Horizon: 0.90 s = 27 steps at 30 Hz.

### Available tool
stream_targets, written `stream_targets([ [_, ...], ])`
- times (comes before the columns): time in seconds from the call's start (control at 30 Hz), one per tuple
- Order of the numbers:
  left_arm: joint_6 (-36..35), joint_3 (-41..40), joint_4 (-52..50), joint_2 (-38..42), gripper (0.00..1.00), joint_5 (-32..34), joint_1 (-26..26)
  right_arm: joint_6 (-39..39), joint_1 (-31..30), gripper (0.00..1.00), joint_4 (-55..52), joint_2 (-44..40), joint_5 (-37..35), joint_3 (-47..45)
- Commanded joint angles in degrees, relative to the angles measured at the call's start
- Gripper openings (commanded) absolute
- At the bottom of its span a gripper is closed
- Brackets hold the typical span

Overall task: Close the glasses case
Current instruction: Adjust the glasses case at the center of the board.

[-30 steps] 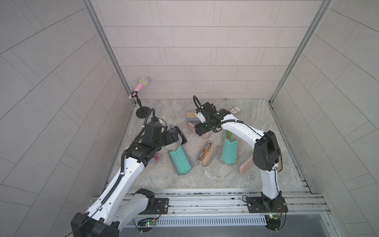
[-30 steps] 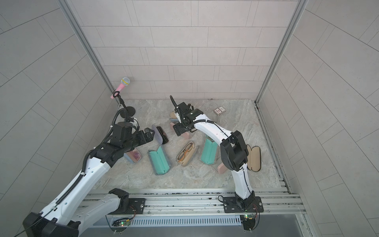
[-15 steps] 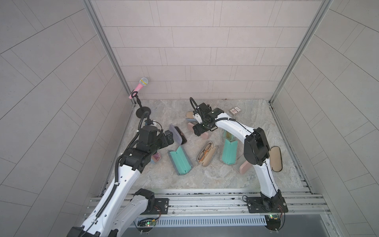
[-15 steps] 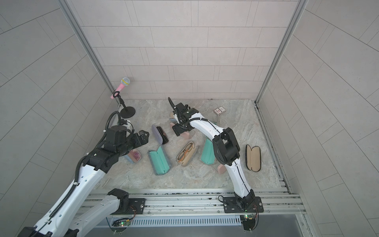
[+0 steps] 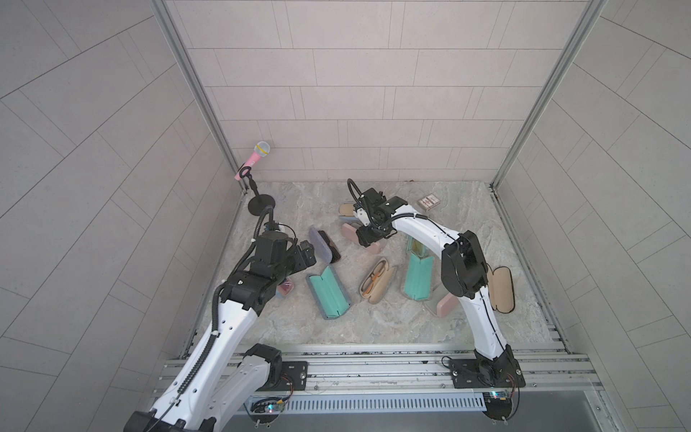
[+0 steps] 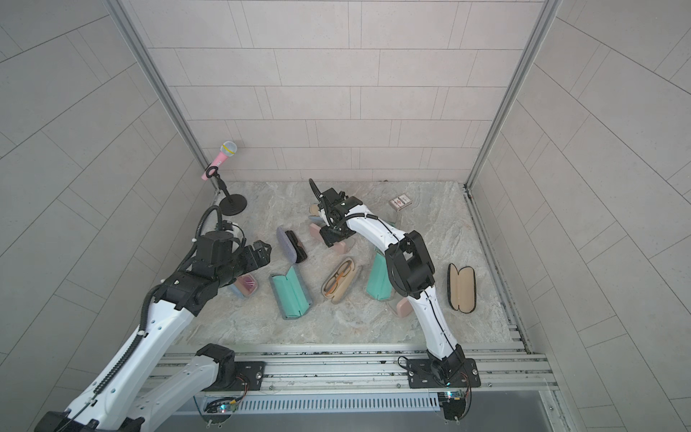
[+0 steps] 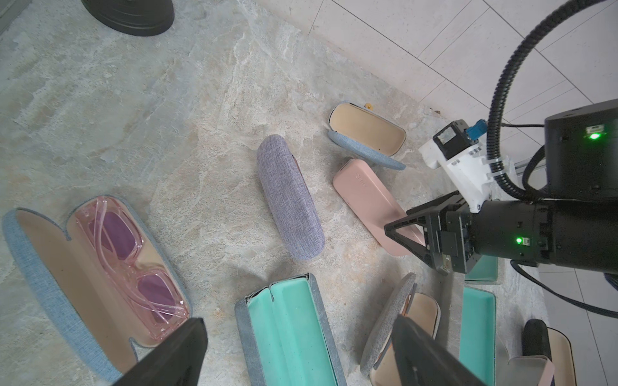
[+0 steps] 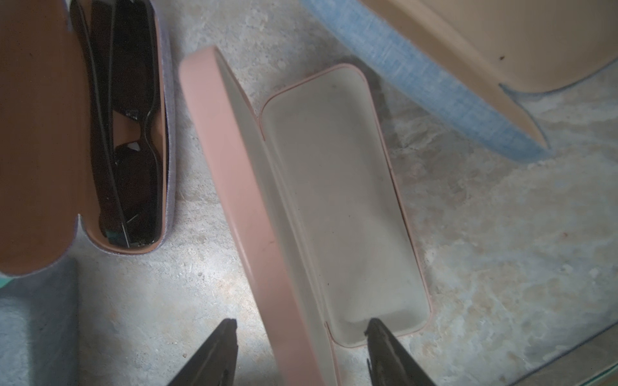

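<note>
Pink case (image 8: pixel 334 200) is laid open on the table (image 8: pixel 501 267) toward the back, one end straddled by the right gripper (image 8: pixel 301 326): the raised lid is passed between the half-spread jaws, clear of one finger (image 8: pixel 214 354), the other fingertip set at the base's corner. Its grey lining is shown only in the right wrist view; in both top views it is largely hidden under the gripper. The right arm is held stretched forward, wrist bent down over it; the left gripper (image 7: pixel 297 319) is held wide open, well apart.
</note>
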State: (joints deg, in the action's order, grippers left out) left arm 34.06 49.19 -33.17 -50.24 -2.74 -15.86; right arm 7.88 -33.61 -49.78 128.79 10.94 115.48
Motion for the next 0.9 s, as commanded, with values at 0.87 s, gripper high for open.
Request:
stream_targets([
  [0.87, 0.04, 0.21, 1.66, -2.36, 0.93, -2.0, 0.44, 9.15, 0.96, 0.25, -0.76, 3.05, 5.76, 3.52],
])
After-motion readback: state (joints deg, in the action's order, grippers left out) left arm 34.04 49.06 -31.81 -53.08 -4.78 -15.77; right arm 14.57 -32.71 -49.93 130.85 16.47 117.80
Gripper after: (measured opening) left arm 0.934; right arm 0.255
